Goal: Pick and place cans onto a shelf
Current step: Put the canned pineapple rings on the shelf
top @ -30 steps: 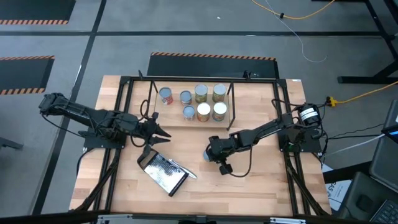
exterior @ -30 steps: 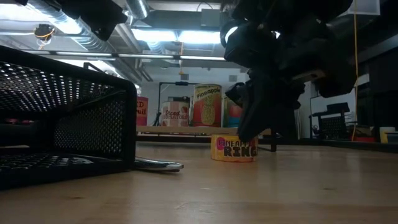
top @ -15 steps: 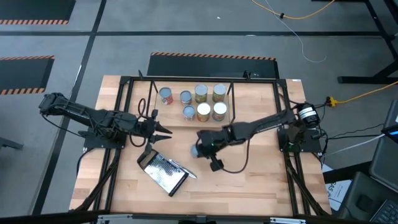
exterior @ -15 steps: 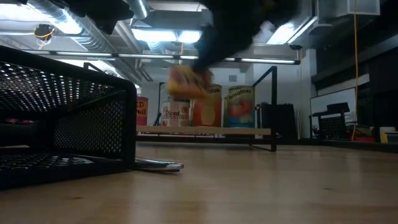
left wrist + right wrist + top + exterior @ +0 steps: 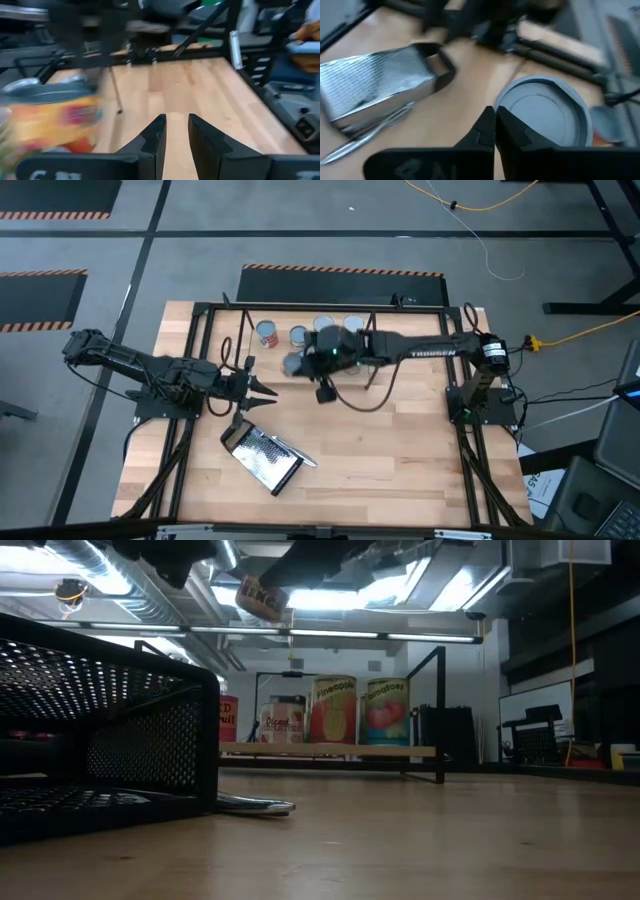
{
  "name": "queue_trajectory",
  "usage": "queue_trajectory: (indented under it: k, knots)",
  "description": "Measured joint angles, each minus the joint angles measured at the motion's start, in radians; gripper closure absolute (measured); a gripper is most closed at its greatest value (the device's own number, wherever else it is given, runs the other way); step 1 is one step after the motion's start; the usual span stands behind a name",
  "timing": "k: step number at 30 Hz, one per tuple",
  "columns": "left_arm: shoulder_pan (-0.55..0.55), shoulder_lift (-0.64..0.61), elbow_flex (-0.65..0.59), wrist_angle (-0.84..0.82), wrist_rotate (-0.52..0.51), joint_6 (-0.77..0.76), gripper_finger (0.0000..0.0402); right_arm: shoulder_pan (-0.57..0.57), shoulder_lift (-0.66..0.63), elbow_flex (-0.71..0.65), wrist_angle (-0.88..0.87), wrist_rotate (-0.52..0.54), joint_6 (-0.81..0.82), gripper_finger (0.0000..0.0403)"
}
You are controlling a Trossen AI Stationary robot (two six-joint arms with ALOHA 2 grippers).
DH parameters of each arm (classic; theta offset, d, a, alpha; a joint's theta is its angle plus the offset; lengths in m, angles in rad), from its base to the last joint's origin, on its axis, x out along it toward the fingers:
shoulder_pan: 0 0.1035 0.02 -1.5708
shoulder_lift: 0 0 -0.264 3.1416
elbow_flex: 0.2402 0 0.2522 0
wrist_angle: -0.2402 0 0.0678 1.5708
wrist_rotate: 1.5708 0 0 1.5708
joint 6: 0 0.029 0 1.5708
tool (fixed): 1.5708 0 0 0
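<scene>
Above wooden table [image 5: 400, 450] — can [image 5: 296, 363] clamped in right fingers [image 5: 306, 361], beside shelf [image 5: 372, 350] — left fingers [image 5: 268, 392] apart.

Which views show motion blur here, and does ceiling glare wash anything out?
Right wrist view: grater smeared, held can fairly sharp. Left wrist view: a can streaked. Low view: ceiling lights glare behind the lifted can; shelf stays sharp.
</scene>
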Motion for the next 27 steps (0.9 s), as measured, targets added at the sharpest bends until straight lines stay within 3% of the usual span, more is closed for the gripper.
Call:
queue_trajectory:
  k: [6,10,27]
  knots:
    - [0.0,0.0,0.0,0.056,0.054,0.002,0.0327,-0.066,0.004,0.001,0.135,-0.001,-0.041,0.0397]
    - [0.0,0.0,0.0,0.057,0.054,0.002,0.0327,-0.089,0.037,0.002,0.221,-0.066,-0.043,0.0397]
    - [0.0,0.0,0.0,0.071,0.054,0.001,0.0327,-0.112,0.263,0.001,0.325,-0.107,-0.043,0.0398]
